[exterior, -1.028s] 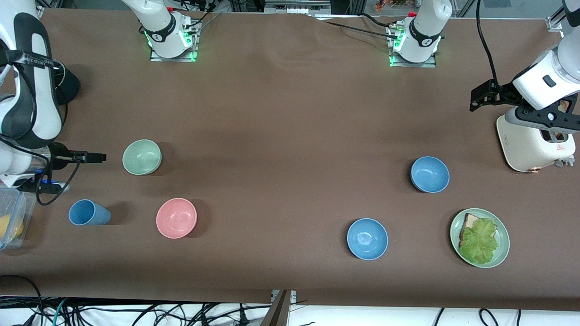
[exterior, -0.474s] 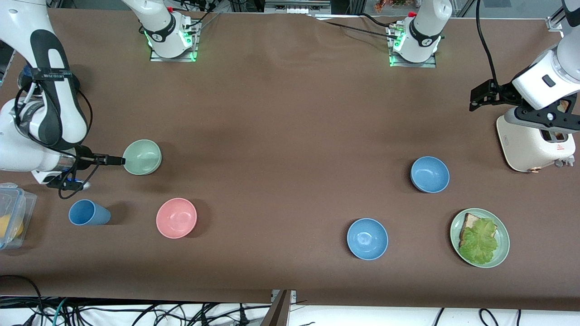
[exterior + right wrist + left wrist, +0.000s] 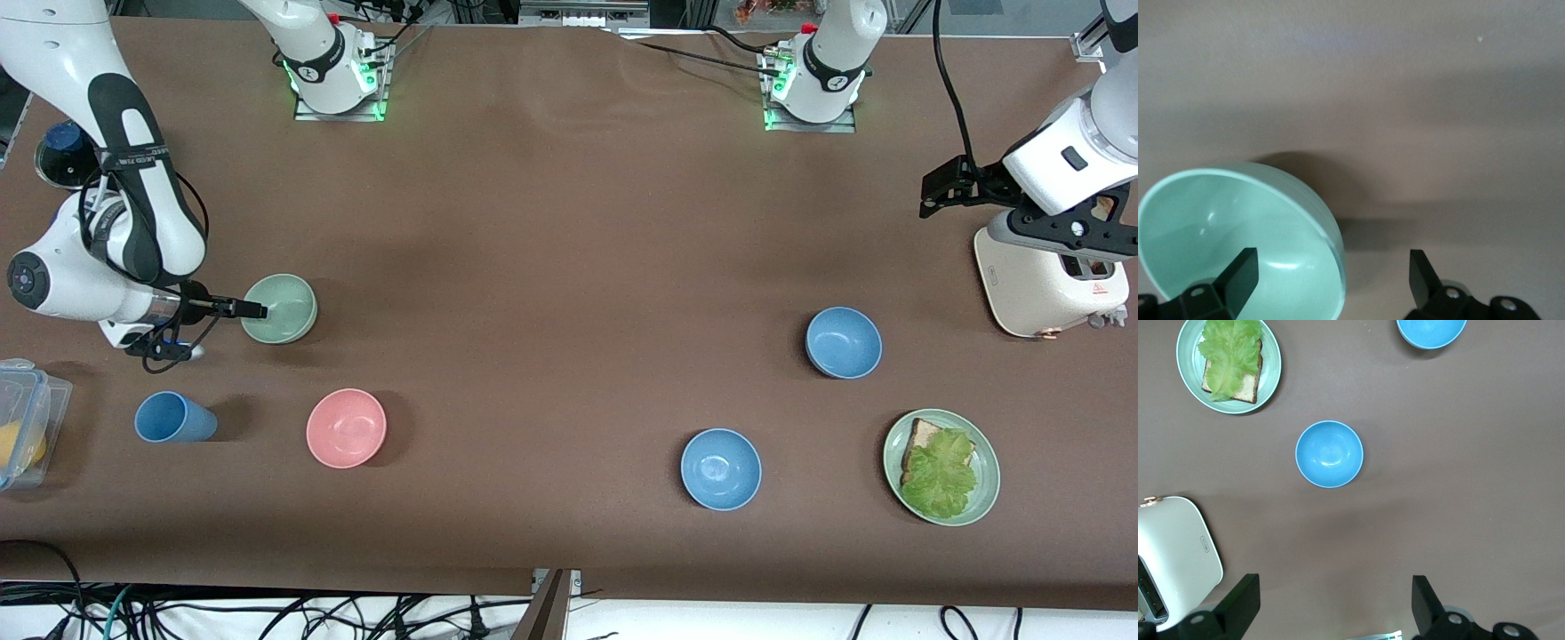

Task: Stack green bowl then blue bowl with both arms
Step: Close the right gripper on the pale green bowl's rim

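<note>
1. Since a second ago, the right arm is swinging in from its end of the surface, and the right claw (image 3: 253,310) is now reaching over the rim of the green bowl (image 3: 283,308), where earlier it was hanging well short of it.

2. In the right wrist view, the right claw (image 3: 1328,283) is standing open, with one finger over the green bowl's (image 3: 1238,243) hollow and the other outside its wall, so the rim is lying between them; nothing is being gripped yet.

3. On the surface, the green bowl is sitting upright toward the right arm's end, farther from the front camera than the pink bowl (image 3: 346,428) and the blue cup (image 3: 172,418).

4. What the coming move is turning on, as I judge it: the bowl's wall is running crosswise between the fingers, so closing should be pinching the rim.

5. At the left arm's end, the left claw (image 3: 951,185) is waiting over the surface beside the toaster (image 3: 1040,284); the left wrist view is showing the left claw (image 3: 1331,603) spread open and empty.

6. Two blue bowls are lying near the left arm's end: one blue bowl (image 3: 843,342) is sitting closer to the toaster, and the other blue bowl (image 3: 720,468) is resting nearer the front camera, beside the green plate (image 3: 985,498). The left arm is clearly the closer one to both.
</note>
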Tool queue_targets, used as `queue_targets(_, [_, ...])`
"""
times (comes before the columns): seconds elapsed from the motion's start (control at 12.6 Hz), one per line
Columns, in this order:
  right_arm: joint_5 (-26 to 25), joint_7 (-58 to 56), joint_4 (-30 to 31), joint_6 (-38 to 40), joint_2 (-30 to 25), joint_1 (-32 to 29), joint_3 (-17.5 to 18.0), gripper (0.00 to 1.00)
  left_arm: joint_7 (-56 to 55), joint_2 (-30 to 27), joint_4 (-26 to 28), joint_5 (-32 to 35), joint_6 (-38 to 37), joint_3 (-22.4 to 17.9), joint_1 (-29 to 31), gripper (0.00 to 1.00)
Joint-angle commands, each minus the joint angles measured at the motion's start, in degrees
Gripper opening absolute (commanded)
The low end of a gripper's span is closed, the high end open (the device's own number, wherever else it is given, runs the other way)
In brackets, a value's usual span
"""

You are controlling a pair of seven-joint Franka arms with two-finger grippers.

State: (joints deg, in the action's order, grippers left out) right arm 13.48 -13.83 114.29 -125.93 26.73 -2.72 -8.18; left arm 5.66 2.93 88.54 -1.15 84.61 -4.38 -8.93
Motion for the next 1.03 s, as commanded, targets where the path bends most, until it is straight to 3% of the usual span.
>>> queue_targets(0.0, [1.46, -1.72, 2.69, -1.25, -1.68, -0.62, 0.70, 1.00, 0.23, 0.23, -1.35, 0.53, -1.20, 0.25, 0.05, 1.00])
queue_targets(0.16, [1.46, -1.99, 3.13, -1.25, -1.68, -0.62, 0.71, 0.99, 0.15, 0.23, -1.35, 0.53, -1.20, 0.34, 0.05, 1.00])
queue_targets(0.24, [1.46, -1.99, 3.13, -1.25, -1.68, -0.62, 0.70, 0.87, 0.23, 0.23, -1.35, 0.53, -1.20, 0.25, 0.05, 1.00])
queue_targets(0.32, [1.46, -1.90, 3.13, -1.08, -1.68, -0.45, 0.79, 0.50, 0.32, 0.23, -1.35, 0.53, -1.20, 0.25, 0.05, 1.00])
queue_targets(0.4, [1.64, -1.90, 3.13, -0.90, -1.59, -0.45, 0.79, 0.25, 0.23, 0.23, -1.35, 0.53, -1.20, 0.25, 0.05, 1.00])
queue_targets(0.55, [1.81, -1.81, 3.05, -0.55, -1.59, -0.27, 0.79, 0.03, 0.23, 0.23, -1.35, 0.53, -1.20, 0.34, 0.05, 1.00])
queue_targets(0.95, [2.08, -0.93, 0.77, 2.77, -2.38, -0.18, 1.76, 0.00, -0.38, 0.14, -1.35, 0.53, -1.82, 1.31, -0.39, 1.00])
